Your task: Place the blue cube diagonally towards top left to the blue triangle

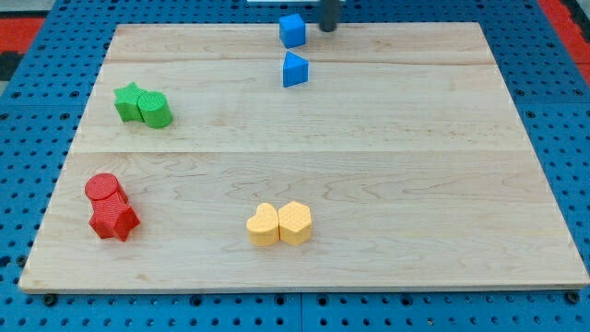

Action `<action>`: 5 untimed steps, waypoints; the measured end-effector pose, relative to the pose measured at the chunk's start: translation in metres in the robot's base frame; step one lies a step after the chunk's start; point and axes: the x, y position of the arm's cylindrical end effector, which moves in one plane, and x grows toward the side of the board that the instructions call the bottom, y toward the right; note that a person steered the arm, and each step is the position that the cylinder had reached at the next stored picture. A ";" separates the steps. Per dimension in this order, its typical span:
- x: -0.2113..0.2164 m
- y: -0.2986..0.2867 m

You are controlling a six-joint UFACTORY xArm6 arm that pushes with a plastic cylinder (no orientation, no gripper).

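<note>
The blue cube (pixel 292 29) sits at the board's top edge, near the middle. The blue triangle (pixel 294 70) lies just below it, almost straight under it, with a small gap between them. My tip (pixel 327 28) is at the view's top, just to the right of the blue cube, a short gap away. Only the rod's lower end shows.
A green star (pixel 129 100) and green cylinder (pixel 155 110) touch at the left. A red cylinder (pixel 103 189) and red star (pixel 114 219) sit at the lower left. Two yellow blocks (pixel 279 223) touch at the bottom middle. The wooden board (pixel 387 166) lies on a blue pegboard.
</note>
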 end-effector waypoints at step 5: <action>0.104 -0.140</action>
